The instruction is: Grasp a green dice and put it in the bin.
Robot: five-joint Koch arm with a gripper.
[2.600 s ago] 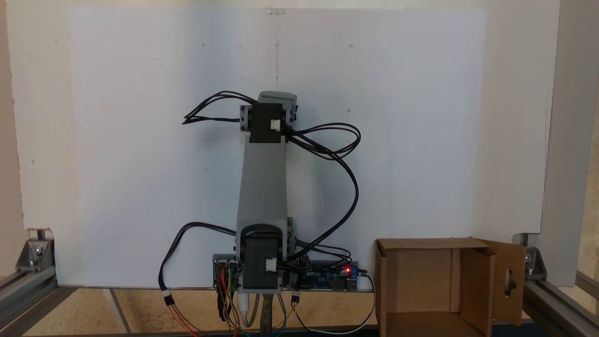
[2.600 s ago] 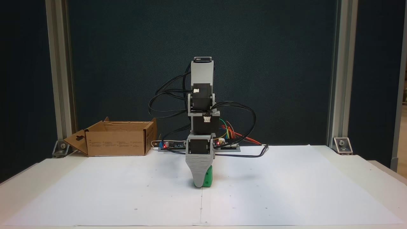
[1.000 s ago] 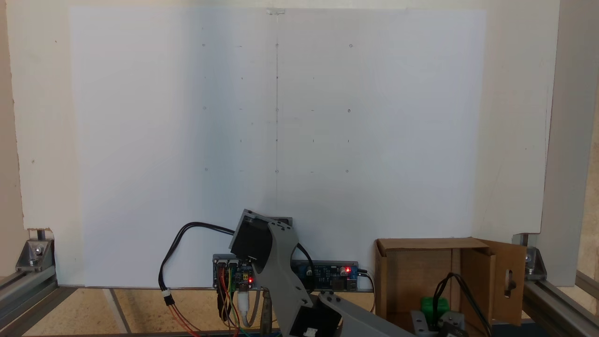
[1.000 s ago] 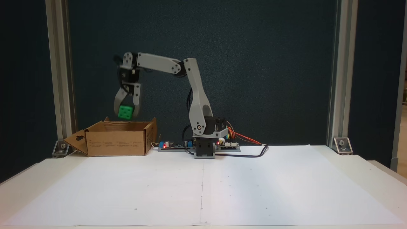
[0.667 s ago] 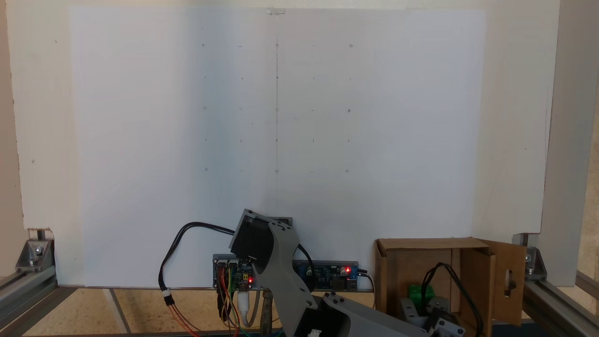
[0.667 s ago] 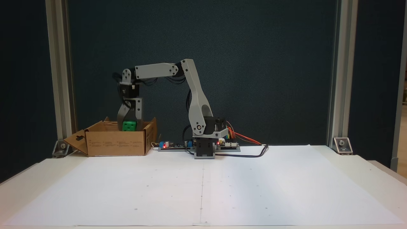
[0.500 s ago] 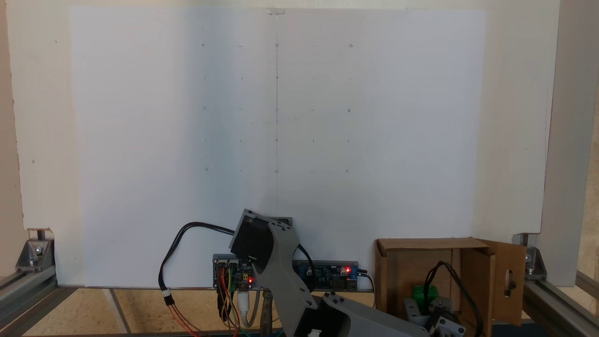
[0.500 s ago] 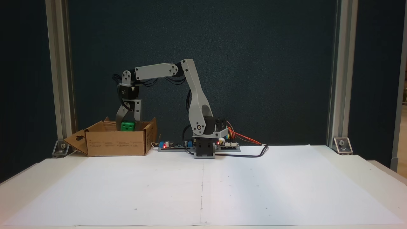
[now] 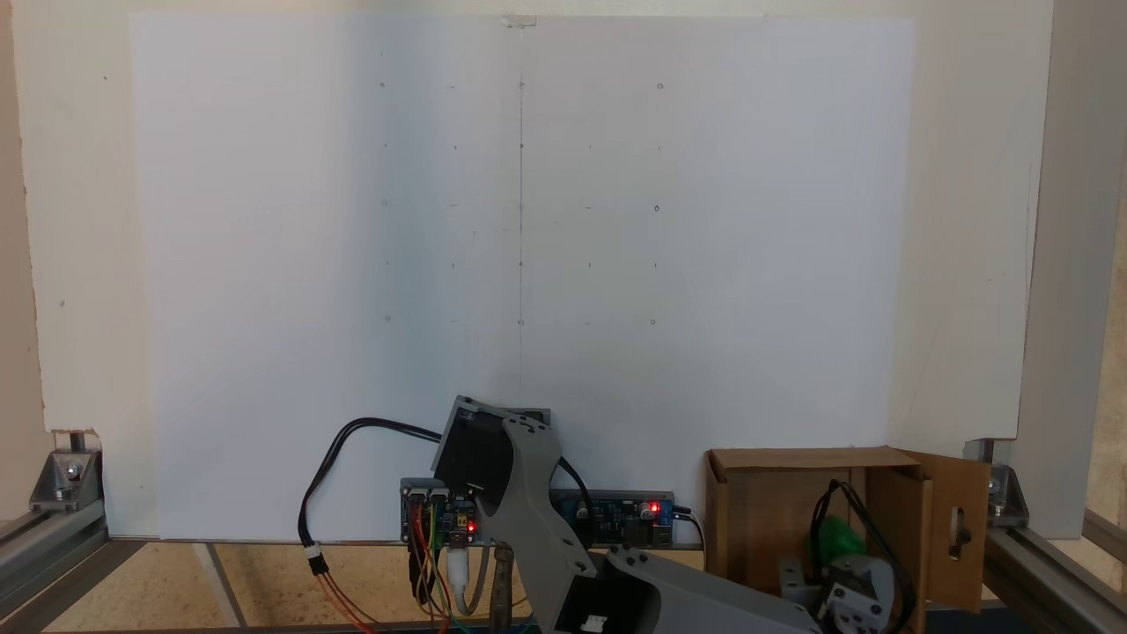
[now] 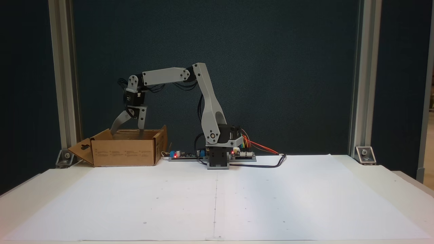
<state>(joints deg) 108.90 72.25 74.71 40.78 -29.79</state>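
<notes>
The bin (image 10: 125,152) is an open brown cardboard box at the table's back left, and it sits at the lower right as the bin (image 9: 792,462) in the fixed view from above. The green dice (image 9: 836,535) lies inside it, blurred, below the wrist cables. My gripper (image 10: 126,134) hangs just over the box rim, partly open, with its two grey fingers apart and nothing between them. From above, the gripper (image 9: 832,568) is over the box interior, right beside the dice.
A controller board (image 10: 190,155) with red lights and loose cables sits by the arm's base (image 10: 217,159). Aluminium frame posts (image 10: 66,84) stand at the back corners. A wide white paper sheet (image 10: 217,203) covers the table.
The arm lowered the dice into the box. The jaws have since spread apart, and the dice has left them and dropped inside the box.
</notes>
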